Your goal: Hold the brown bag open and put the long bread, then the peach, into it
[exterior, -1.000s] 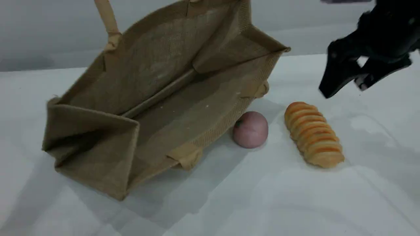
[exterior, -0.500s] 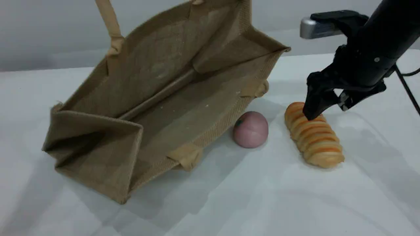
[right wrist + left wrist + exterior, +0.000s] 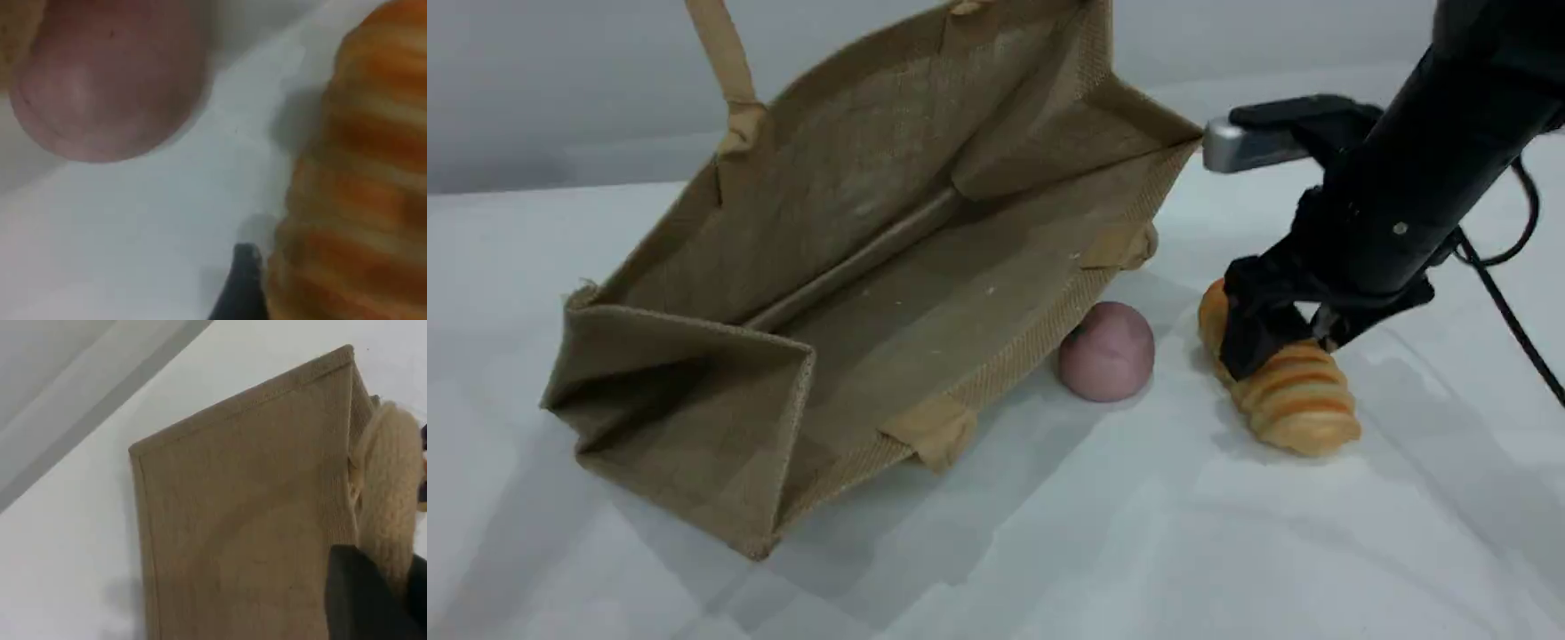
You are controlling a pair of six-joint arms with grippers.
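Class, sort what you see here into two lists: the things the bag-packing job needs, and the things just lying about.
Belongs to the job:
brown bag, its handle pinched in the left gripper
long bread, straddled by the open right gripper
peach, beside the bag

Just lying about:
no other loose thing shows; only the white table underneath
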